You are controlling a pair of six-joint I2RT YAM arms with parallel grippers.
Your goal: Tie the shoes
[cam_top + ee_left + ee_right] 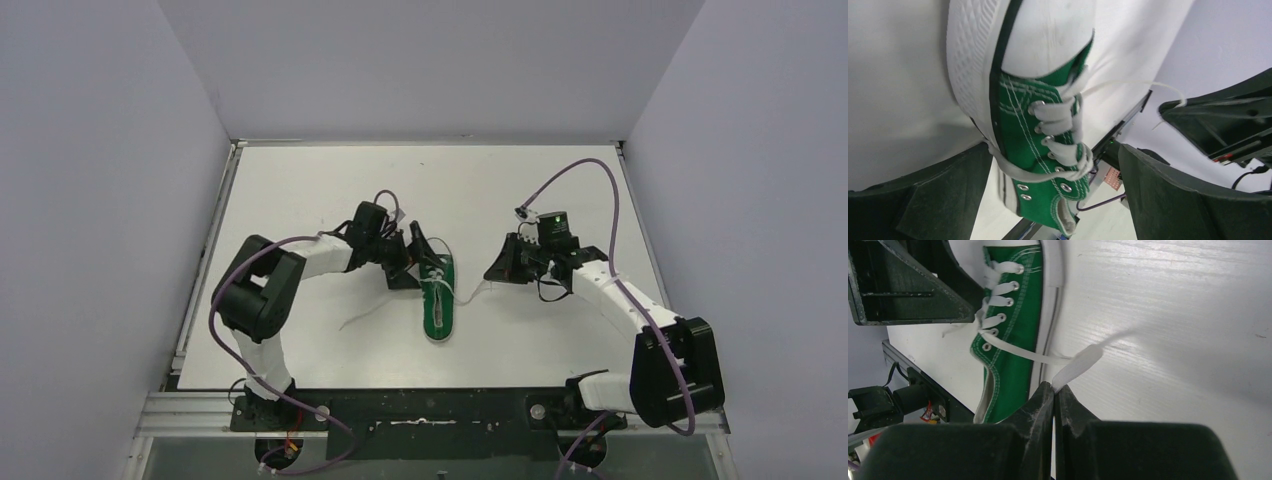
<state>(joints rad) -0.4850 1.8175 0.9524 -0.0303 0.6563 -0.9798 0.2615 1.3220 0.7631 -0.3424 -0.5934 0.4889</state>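
Near the middle of the table, both arms reach inward so that their tools meet at the shoe (438, 300), one from each side. It sits on its sole, with the toe pointing away from the arm bases and the open heel toward them. That puts the lacing within reach of both arms.

The left gripper (422, 256) stands wide open at the front of the shoe, one finger on either side of the laced part, and it holds nothing. It looks set either to steady the shoe or to pick up a lace. The right gripper (495, 272) is closed flat on the right lace (1075, 370), pinching it out to the right of the shoe. This lace stretches from an upper eyelet over the side to the fingertips, probably to keep it taut for a crossing. The left lace (365, 315) trails slack across the table toward the left arm. No knot shows yet.

Plain pale grey walls (100, 150) close in three sides. The table (300, 200) is white and matte, with a metal rail (200, 410) along its near edge.
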